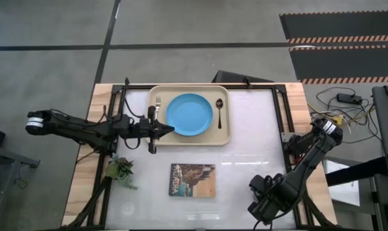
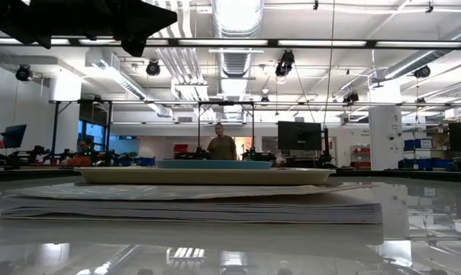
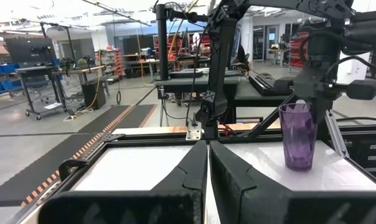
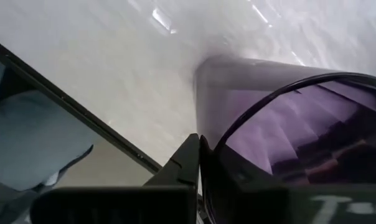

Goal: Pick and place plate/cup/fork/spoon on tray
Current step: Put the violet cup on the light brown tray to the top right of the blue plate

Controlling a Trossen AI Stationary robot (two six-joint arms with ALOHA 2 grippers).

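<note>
The beige tray [image 1: 154, 95] lies at the table's far middle. On it are the light-blue plate [image 1: 189, 114], the fork [image 1: 158, 102] to the plate's left and the dark spoon [image 1: 220, 112] to its right. My left gripper [image 1: 165, 130] is shut and empty, level at the tray's left edge beside the plate. The purple cup [image 3: 298, 134] stands upright on the table at the near right, with my right gripper [image 4: 203, 149] shut on it. In the high view the right arm [image 1: 271, 192] hides the cup. My right gripper holds the cup by its rim [image 4: 206, 106], with one finger [image 4: 183, 163] outside the wall and the other showing through the purple wall inside. The fingers come from above. In the left wrist view the cup stands upright, its base [image 3: 298, 167] on the table.
A picture-covered book [image 1: 193, 179] lies at the near middle, in front of the tray. A green sprig [image 1: 120, 170] lies near the left edge. Black frame rails [image 1: 281, 119] run along the table's sides. Cables [image 1: 338, 115] lie beyond the right edge.
</note>
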